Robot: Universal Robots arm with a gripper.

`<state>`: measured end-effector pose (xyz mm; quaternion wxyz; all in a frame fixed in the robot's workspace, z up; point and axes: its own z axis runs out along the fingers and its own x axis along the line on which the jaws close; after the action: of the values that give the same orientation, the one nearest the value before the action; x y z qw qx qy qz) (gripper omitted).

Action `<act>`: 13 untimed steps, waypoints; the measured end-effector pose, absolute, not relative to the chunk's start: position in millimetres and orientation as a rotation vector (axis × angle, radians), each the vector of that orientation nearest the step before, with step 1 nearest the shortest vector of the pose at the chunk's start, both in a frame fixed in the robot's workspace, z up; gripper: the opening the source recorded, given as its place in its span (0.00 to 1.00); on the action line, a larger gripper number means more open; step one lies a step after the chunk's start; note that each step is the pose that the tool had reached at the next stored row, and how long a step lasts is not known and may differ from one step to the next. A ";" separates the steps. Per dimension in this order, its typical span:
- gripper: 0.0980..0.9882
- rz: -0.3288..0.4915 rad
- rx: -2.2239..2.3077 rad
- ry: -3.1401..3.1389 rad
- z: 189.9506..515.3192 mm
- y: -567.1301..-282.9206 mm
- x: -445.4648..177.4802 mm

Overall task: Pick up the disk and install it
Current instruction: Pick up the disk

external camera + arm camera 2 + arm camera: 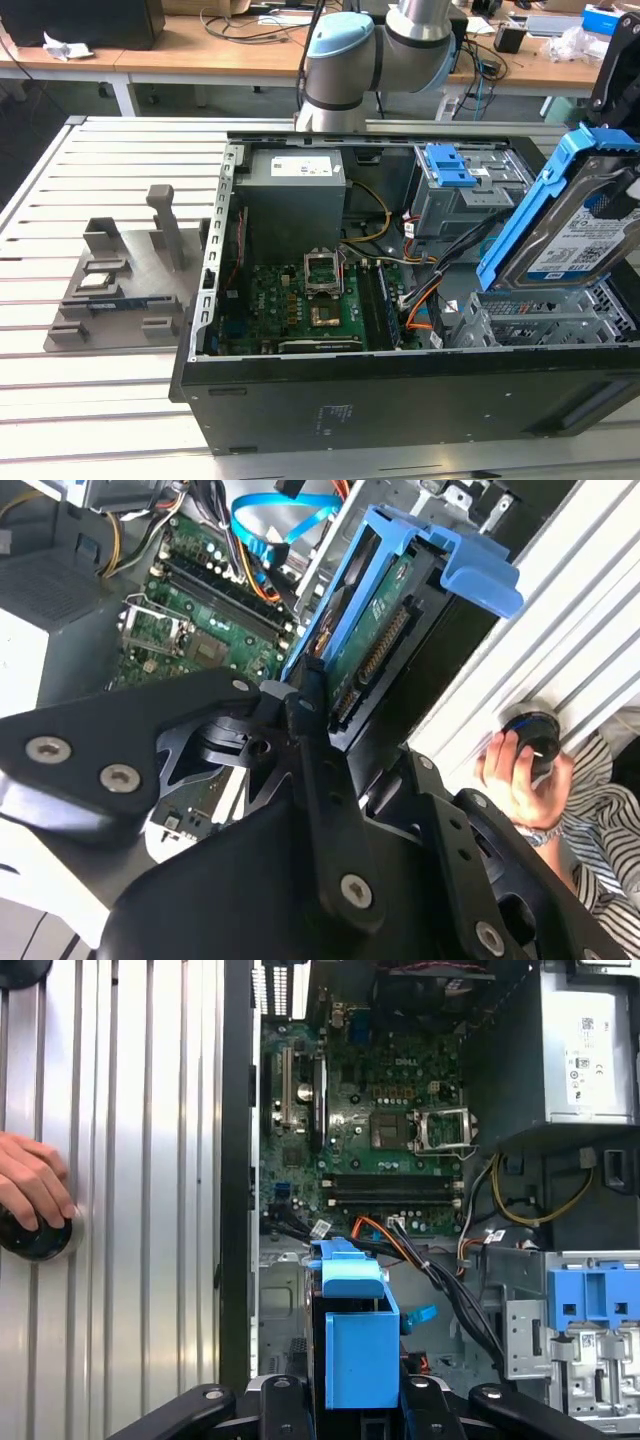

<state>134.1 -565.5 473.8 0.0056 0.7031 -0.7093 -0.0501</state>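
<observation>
Exterior view's right: held up on a steep tilt, label side out, the disk (575,225), over the metal drive cage (530,320) at the right end of the open computer case (400,400), motherboard (290,305) lying further left. Second wrist view: clamped on the disk's end, the gripper (320,705), black fingers (318,760) drawn in tight against its blue rails. Outside the case on the slatted table (130,160), a person's hand (30,1185) resting on a black knob (35,1240).
</observation>
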 end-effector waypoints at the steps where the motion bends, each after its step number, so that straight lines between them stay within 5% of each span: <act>1: 0.30 -0.158 2.200 -2.220 471.0 -565.2 137.6; 13: 0.30 -0.165 2.196 -2.216 463.0 -565.1 156.0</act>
<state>156.0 -565.1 463.0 0.0086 0.7028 -0.7094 -0.0527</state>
